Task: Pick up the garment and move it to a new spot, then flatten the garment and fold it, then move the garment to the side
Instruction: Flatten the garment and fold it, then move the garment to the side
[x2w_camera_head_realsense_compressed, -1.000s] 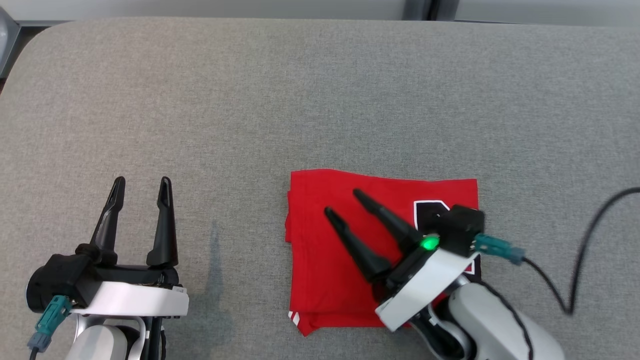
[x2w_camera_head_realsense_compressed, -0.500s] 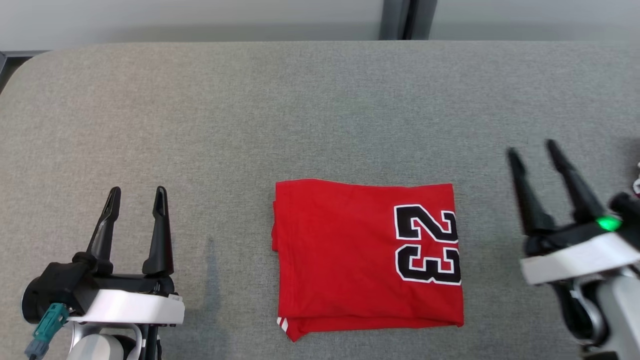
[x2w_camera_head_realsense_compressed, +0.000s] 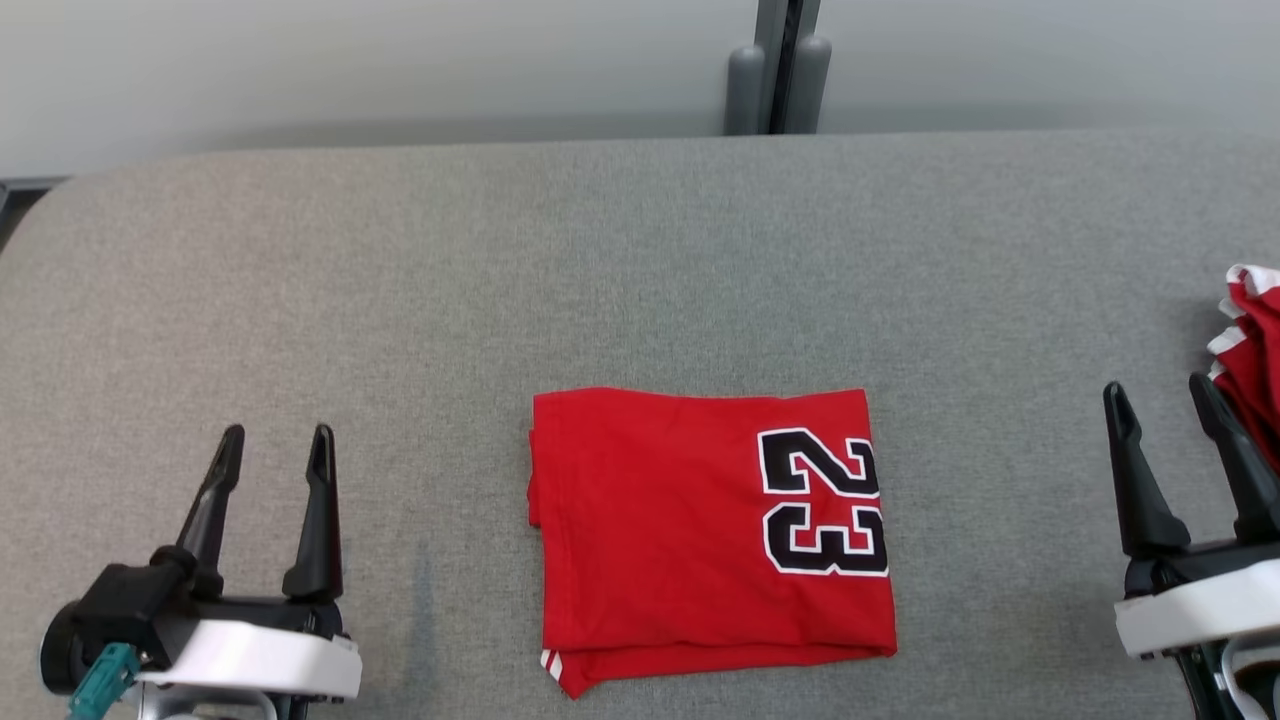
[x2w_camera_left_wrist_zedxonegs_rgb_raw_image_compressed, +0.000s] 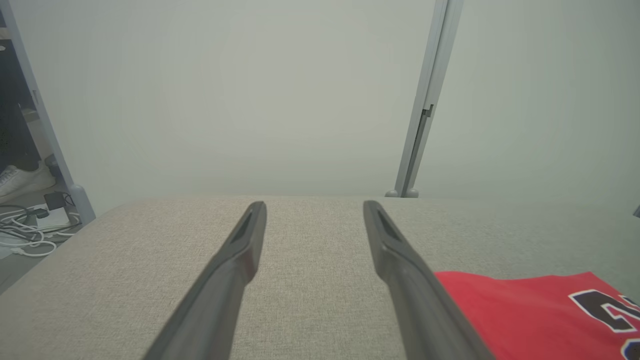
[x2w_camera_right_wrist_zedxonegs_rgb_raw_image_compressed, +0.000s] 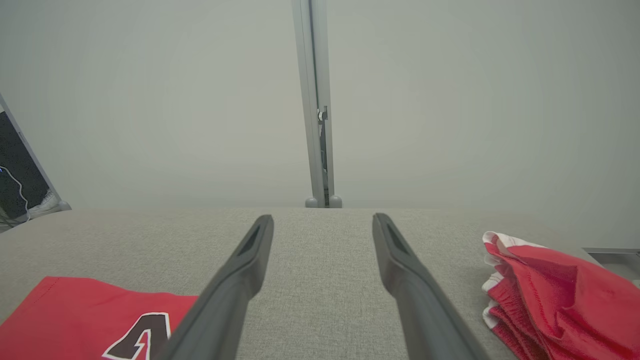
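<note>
The garment is a red jersey with a black and white "23", folded into a flat rectangle at the middle front of the grey table. Its edge shows at the lower right of the left wrist view and the lower left of the right wrist view. My left gripper stands open at the lower left, well apart from the garment, with nothing between its fingers. At the lower right my right gripper is open too and holds nothing.
A second red garment with white trim lies bunched at the table's right edge, close beside my right gripper, also in the right wrist view. A grey post and pale wall stand behind the table. Cables lie on the floor at left.
My right gripper has lifted off the folded garment and swung out to the right, uncovering the "23". The head camera has tilted up, shifting the whole picture. The left gripper has moved slightly.
</note>
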